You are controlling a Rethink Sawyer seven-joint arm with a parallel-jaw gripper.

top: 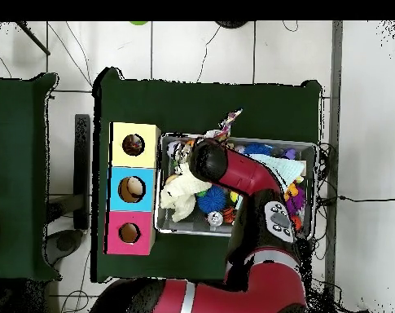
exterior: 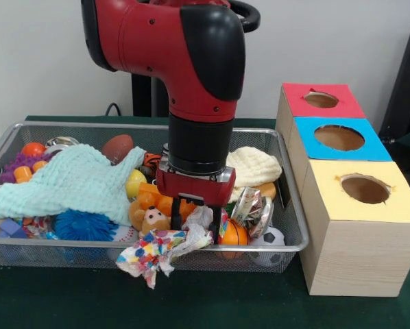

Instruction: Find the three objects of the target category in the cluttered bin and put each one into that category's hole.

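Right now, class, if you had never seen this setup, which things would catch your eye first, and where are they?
The big red and black arm dominates, reaching down into the middle of the wire bin, which is heaped with toys and cloths. A pale green cloth sprawls over the bin's left half in the front view, and a speckled cloth spills over its near rim. Beside the bin stand three wooden boxes with holes, topped red, blue and yellow.

The bin point(exterior: 287, 199) was silvery wire mesh; the mint cloth point(exterior: 68, 181) looked soft and waffled; the boxes point(exterior: 359, 240) were pale, matt wood.
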